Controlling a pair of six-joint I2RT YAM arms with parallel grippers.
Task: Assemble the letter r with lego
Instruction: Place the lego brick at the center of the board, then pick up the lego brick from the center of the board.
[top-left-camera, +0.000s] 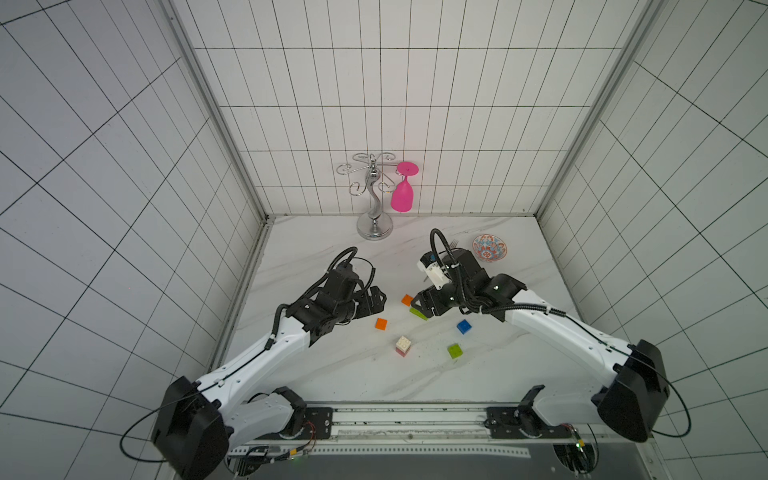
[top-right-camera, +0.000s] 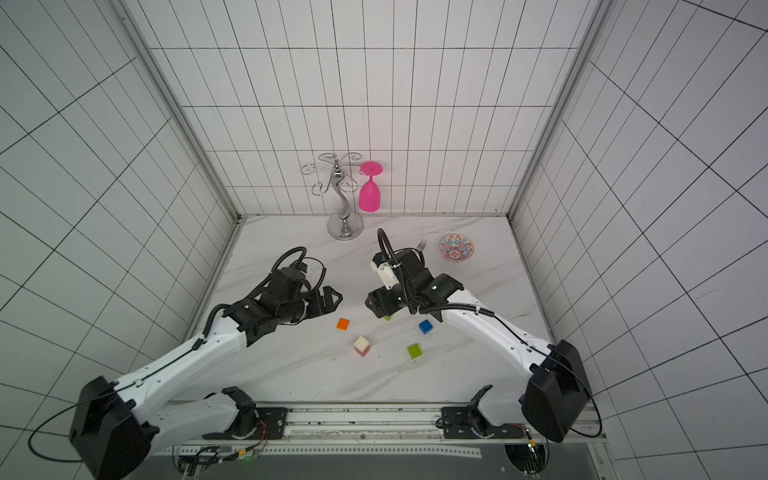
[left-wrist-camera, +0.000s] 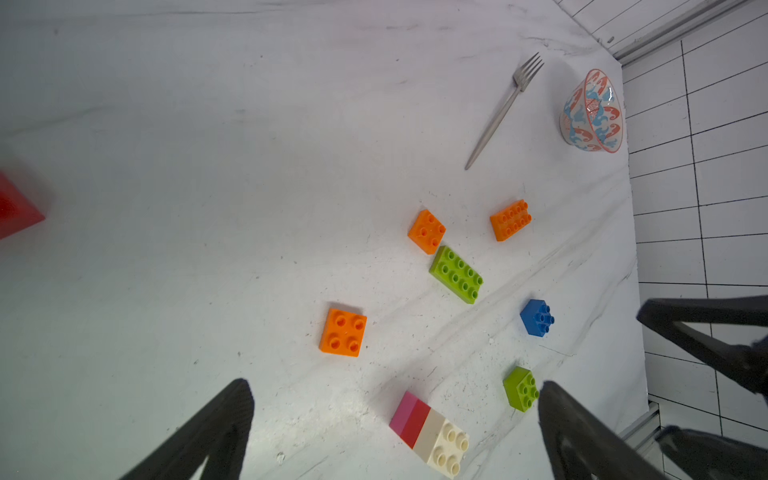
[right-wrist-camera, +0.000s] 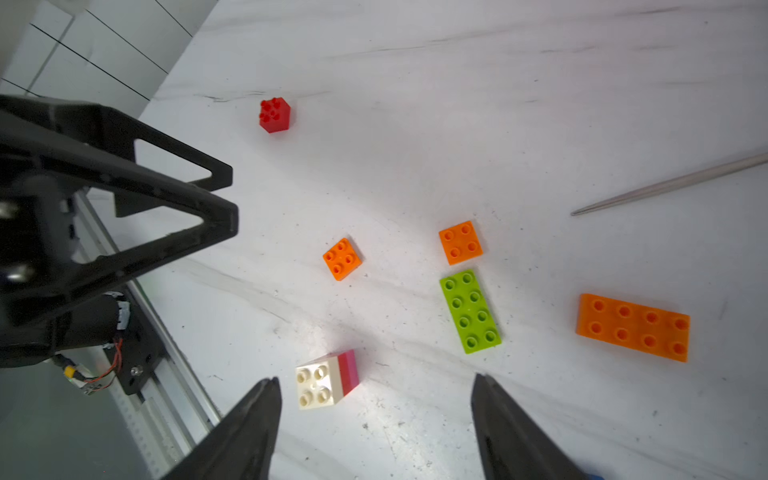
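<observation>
Left gripper (left-wrist-camera: 395, 384), right gripper (right-wrist-camera: 374, 378) gape empty. Long green brick (right-wrist-camera: 469, 311) lies flat, studs up, short end facing square orange brick (right-wrist-camera: 460, 242).

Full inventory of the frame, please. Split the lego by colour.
orange square bricks: 2, orange, mid-table
orange long brick: 1, orange, near fork handle
lime long brick: 1, lime, beside one orange square
lime square brick: 1, lime, front right
blue brick: 1, blue, right
red brick: 1, red, left, alone
brick stack: 1, cream over red over pink, front centre
fork: 1, silver, rear right
bowl: 1, red-blue pattern, rear right
stand: 1, chrome, rear centre
wine glass: 1, pink, hanging inverted on stand
table: 1, white marble
left claw: 1, black, open, empty
right claw: 1, black, open, empty
</observation>
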